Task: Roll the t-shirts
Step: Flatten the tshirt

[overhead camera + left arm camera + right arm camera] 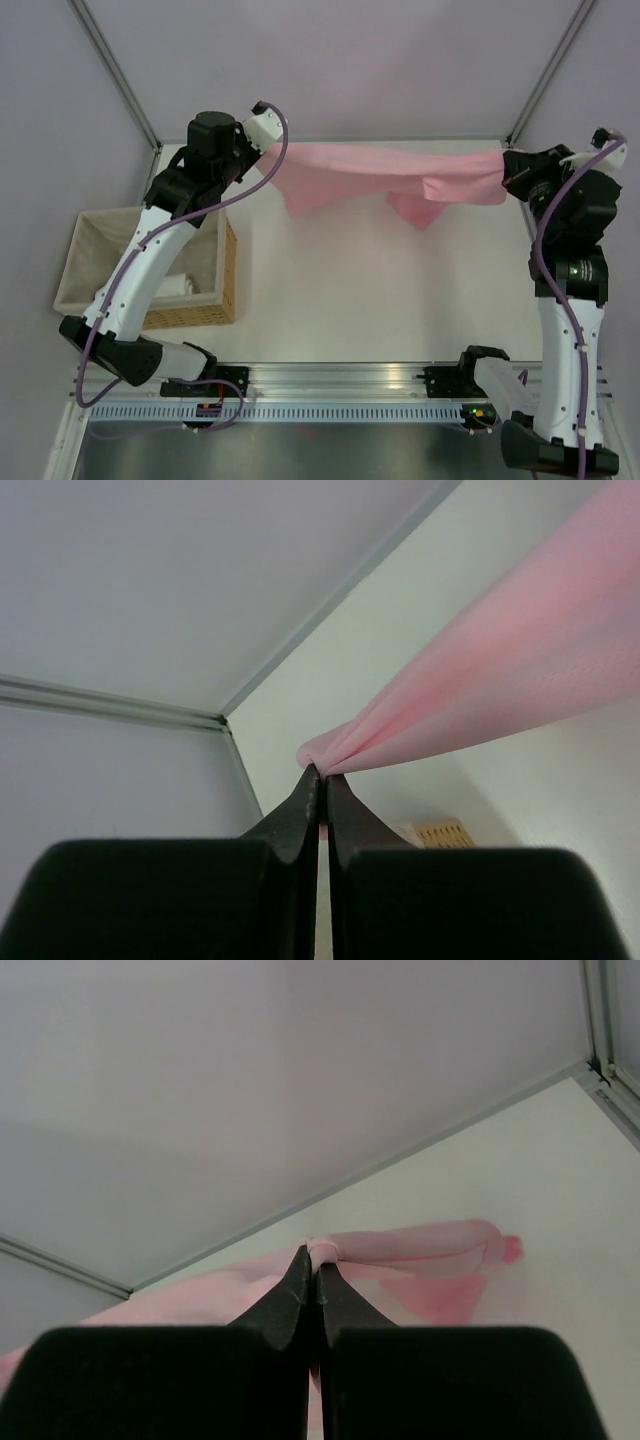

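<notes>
Currently left claw (318, 775) and right claw (314, 1252), each pinched tight on an end, stretch the t-shirt (380, 170) across the upper frame; we judge laying it flat comes next.

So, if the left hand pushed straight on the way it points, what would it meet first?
The left hand is shut on the t-shirt, so the bunched pink cloth at its tips comes first. Beyond that there seems to be only the pale wall, though depth is unclear.

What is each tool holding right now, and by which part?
Both hold the pink t-shirt: the left tool pinches a bunched edge at one end, the right tool the opposite end.
</notes>
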